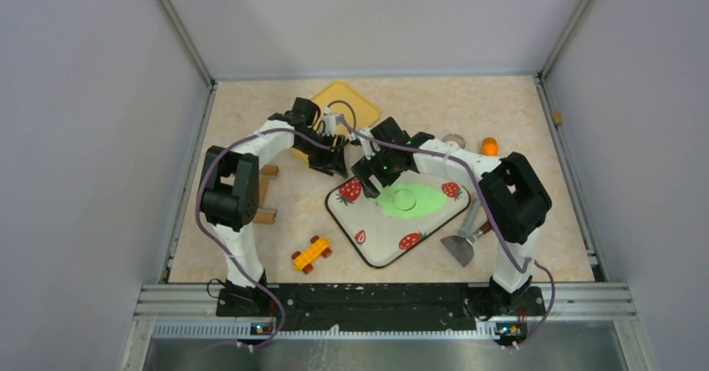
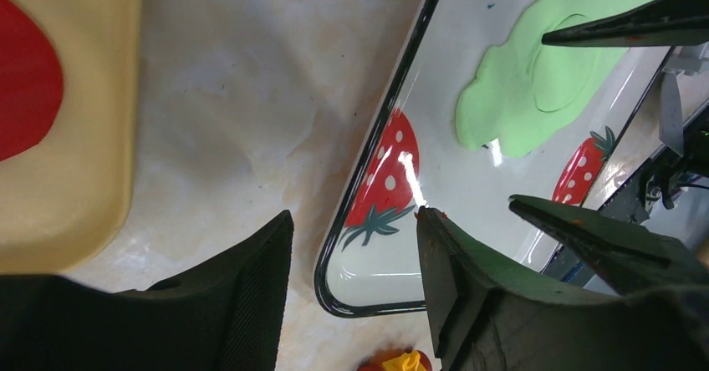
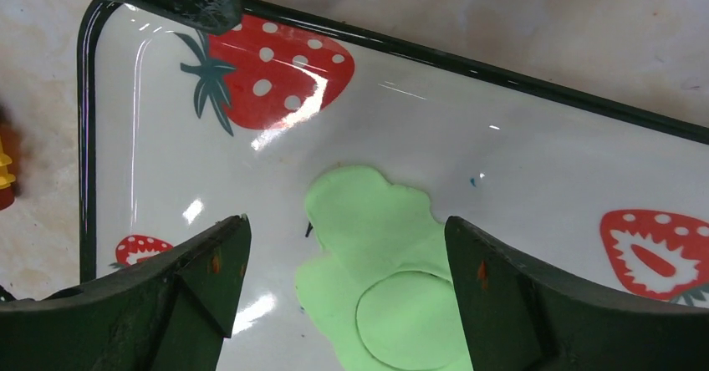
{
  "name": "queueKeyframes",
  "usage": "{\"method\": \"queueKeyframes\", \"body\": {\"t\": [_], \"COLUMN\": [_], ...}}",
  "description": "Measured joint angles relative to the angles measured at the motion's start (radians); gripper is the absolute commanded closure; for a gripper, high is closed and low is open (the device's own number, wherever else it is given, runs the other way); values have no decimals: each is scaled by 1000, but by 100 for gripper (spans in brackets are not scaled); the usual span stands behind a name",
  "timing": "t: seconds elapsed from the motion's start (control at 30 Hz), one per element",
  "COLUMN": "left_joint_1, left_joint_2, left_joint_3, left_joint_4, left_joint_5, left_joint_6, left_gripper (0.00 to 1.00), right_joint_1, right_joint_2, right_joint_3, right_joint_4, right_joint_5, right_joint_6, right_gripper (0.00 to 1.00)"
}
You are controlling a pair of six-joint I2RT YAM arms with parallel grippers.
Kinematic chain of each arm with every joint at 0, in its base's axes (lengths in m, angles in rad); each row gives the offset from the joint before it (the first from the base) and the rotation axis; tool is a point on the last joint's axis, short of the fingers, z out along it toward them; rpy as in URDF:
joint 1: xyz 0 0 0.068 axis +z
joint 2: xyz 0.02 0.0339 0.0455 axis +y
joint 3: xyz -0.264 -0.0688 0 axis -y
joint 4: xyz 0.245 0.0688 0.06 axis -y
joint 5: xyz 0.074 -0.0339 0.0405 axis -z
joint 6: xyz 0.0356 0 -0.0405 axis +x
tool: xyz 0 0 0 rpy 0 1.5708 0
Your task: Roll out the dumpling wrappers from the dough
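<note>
The dough (image 1: 431,202) is a flattened bright green sheet on the strawberry-print tray (image 1: 380,241). A round wrapper (image 1: 405,199) is cut into it and still sits in the sheet; it also shows in the right wrist view (image 3: 410,317). My right gripper (image 1: 372,179) is open and empty, low over the dough's (image 3: 368,212) left end, jaws astride it (image 3: 347,221). My left gripper (image 1: 330,162) is open and empty over the tray's far left corner (image 2: 355,214). The dough shows in the left wrist view (image 2: 535,78).
A yellow plate (image 1: 343,108) holding a red disc (image 2: 25,78) lies behind the left gripper. A toy car (image 1: 311,254) sits left of the tray, a scraper (image 1: 464,241) to its right. A ring cutter (image 1: 454,140) and an orange piece (image 1: 489,146) lie at the back right. Wooden pieces (image 1: 267,191) lie at left.
</note>
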Motion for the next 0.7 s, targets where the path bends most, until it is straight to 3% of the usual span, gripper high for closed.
{"method": "queueKeyframes", "body": {"t": [0.1,0.23,0.33,0.5,0.7], "left_joint_1": [0,1,1,1,2], "left_joint_2": [40,110,124,139,146], "left_joint_3": [0,0,0,0,-10], "left_joint_4": [5,4,0,-1,-6], "left_joint_5": [24,24,58,100,147], "left_joint_6": [1,2,-14,-21,-16], "left_gripper": [49,69,74,82,99], "right_joint_1": [24,43,59,82,84], "right_joint_2": [29,58,68,71,72], "right_joint_3": [0,0,0,-1,-26], "right_joint_4": [6,13,21,40,66], "right_joint_5": [9,23,48,116,172], "right_joint_6": [4,3,-3,-21,-36], "right_gripper": [12,12,15,26,50]}}
